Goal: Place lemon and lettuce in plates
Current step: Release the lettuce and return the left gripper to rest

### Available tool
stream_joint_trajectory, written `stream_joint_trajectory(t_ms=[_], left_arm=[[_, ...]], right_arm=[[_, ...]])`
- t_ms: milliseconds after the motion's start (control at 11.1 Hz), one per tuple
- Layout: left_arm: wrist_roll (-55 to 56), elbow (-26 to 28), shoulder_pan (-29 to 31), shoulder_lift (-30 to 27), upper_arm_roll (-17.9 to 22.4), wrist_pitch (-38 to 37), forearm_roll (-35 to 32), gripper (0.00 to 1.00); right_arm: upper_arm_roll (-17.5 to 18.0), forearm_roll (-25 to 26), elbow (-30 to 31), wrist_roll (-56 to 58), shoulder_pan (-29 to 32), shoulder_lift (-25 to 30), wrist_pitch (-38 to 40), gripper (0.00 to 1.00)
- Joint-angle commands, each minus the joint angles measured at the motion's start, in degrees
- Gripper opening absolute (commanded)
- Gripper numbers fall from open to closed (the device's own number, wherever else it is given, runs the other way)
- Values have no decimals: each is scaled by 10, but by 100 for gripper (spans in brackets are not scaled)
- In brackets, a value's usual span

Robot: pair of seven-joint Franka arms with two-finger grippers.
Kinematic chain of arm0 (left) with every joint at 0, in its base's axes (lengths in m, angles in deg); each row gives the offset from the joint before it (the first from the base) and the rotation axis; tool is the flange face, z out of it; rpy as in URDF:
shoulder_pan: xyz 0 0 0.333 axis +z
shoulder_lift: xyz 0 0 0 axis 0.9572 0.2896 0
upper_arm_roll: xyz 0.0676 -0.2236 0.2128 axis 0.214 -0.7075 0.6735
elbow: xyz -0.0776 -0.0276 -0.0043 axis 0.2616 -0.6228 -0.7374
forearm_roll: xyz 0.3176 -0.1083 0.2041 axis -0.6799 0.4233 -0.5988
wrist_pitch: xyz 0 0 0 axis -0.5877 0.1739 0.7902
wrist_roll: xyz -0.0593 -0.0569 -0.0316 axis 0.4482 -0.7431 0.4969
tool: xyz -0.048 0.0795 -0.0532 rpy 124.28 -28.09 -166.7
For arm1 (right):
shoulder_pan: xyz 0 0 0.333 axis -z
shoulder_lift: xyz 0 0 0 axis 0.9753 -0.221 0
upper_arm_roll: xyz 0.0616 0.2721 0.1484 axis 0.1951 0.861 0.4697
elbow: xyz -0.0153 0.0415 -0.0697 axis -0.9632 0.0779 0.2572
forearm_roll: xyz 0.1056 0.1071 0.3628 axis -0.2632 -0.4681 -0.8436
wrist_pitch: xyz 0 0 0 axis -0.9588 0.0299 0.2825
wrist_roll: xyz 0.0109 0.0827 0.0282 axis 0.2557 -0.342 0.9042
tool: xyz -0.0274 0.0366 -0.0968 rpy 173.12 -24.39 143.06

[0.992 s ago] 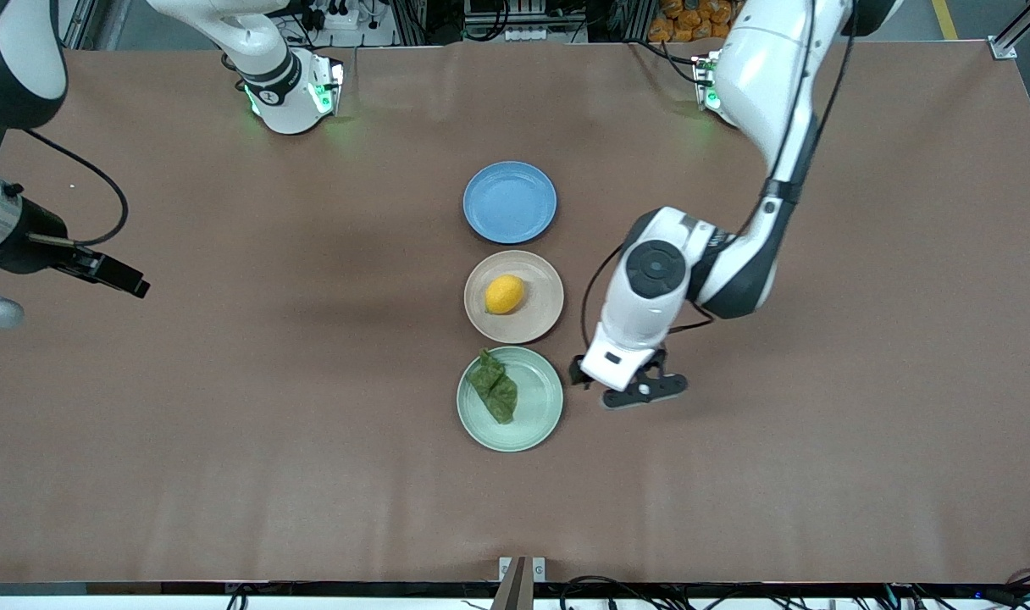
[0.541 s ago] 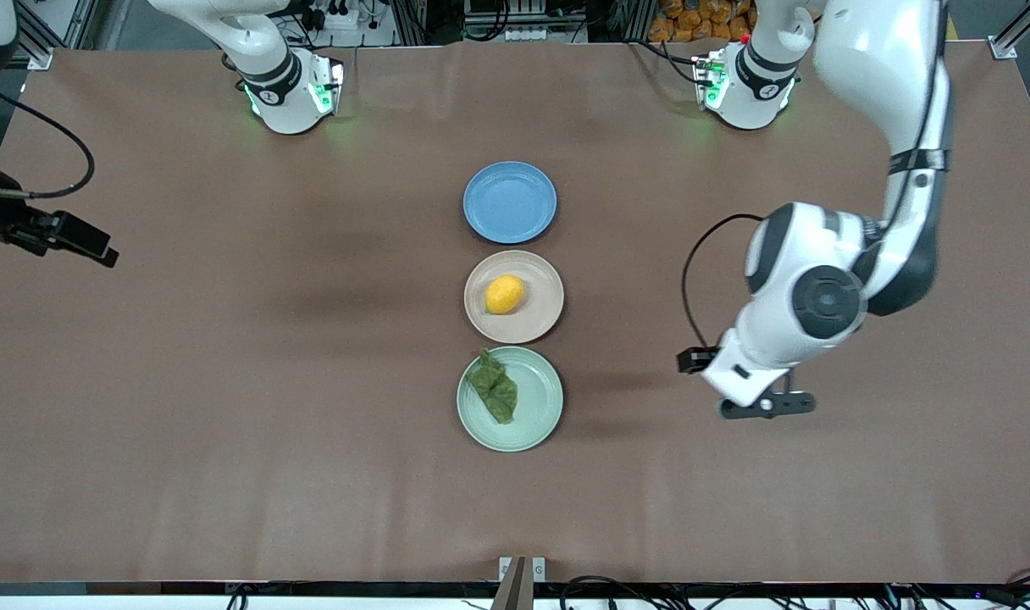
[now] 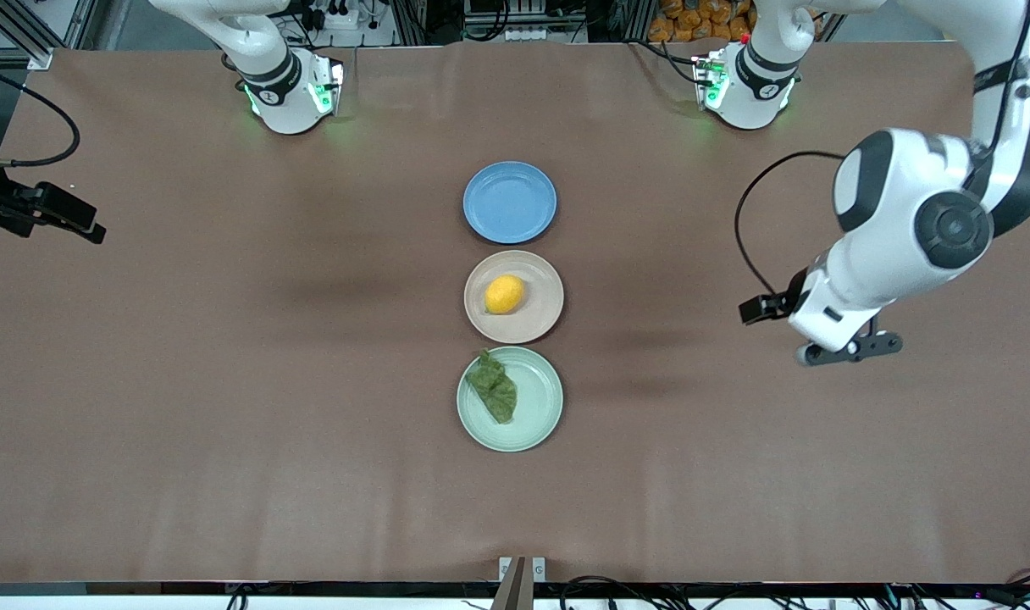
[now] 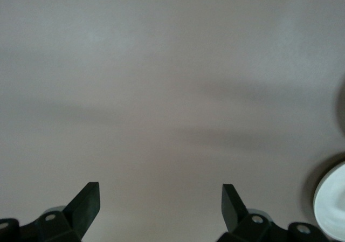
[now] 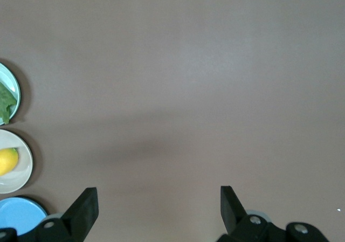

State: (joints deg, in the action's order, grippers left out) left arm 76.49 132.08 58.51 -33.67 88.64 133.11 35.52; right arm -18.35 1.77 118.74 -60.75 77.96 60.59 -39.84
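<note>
The front view shows three round plates in a line at the middle of the brown table [image 3: 227, 424]. The blue plate [image 3: 510, 202] is the farthest from the front camera and nothing lies on it. The beige-pink plate [image 3: 542, 315] comes next, and the lemon [image 3: 504, 294] rests in it, a little toward the right arm's end of the plate. The mint green plate [image 3: 539, 407] is the nearest to the front camera, and the lettuce [image 3: 493, 386] lies in it, also toward the right arm's end, with its upper tip at the rim that is closest to the beige-pink plate. The left gripper [image 3: 850, 349] hangs in the air over bare table toward the left arm's end, well apart from the plates. In the left wrist view its two fingers [image 4: 86, 203] stand wide apart with nothing between them, and only brown table is under them; a pale round edge shows at the border of this view, but I cannot tell which plate it is. The right gripper [image 3: 58, 219] is high over bare table toward the right arm's end, also well apart from the plates. In the right wrist view its fingers [image 5: 85, 205] are spread wide as well and they hold nothing, and the three plates with the lemon [image 5: 7, 160] and the lettuce [image 5: 5, 104] appear at the border of that view.
</note>
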Motion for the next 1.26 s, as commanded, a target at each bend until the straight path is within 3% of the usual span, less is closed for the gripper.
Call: stream_joint_trajectory(t_ms=[0, 270, 541, 631, 811, 1172], left_arm=[[-95, 121, 40, -118, 1, 5, 15, 100], [-135, 126, 55, -158, 8, -9, 1, 100], [-121, 29, 58, -164, 5, -25, -22, 100], [-124, 4, 58, -164, 3, -44, -55, 100], [-138, -49, 58, -161, 5, -116, -56, 100], [-183, -81, 56, -165, 1, -163, -55, 100]], right_arm=[[18, -9, 18, 19, 21, 27, 17, 100], [17, -9, 18, 23, 10, 29, 18, 100], [17, -9, 18, 27, 6, 35, 21, 100], [18, -9, 18, 27, 5, 35, 21, 100], [18, -11, 18, 28, 5, 35, 21, 100], [18, -24, 18, 37, 5, 35, 21, 100]])
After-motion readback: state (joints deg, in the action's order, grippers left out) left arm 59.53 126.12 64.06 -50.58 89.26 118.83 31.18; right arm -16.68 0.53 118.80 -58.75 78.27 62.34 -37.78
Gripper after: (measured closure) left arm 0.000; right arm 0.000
